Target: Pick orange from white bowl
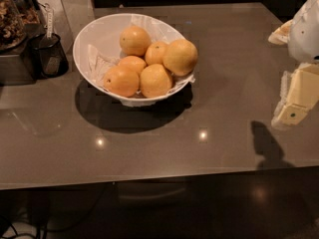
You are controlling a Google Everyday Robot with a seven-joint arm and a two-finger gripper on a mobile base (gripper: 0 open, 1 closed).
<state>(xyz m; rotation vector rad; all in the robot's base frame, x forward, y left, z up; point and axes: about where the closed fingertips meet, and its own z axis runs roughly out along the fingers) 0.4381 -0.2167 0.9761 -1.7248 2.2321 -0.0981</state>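
The white bowl (94, 34) stands on the dark table, left of centre, lined with crinkled white paper. It holds several yellow-orange fruits. The orange (180, 57), the largest and with plain skin, sits at the bowl's right rim on top of the others. Smaller oranges with dark stem dots lie left of it, such as one at the front left (121, 80). My gripper (294, 103) hangs at the right edge of the view, above the table and well to the right of the bowl, holding nothing. Its shadow falls on the table below it.
A small black mesh cup (50, 55) stands left of the bowl, next to a dark container of nuts (12, 14) at the far left. The table's front edge (149, 182) runs across the lower view. Bare tabletop lies between bowl and gripper.
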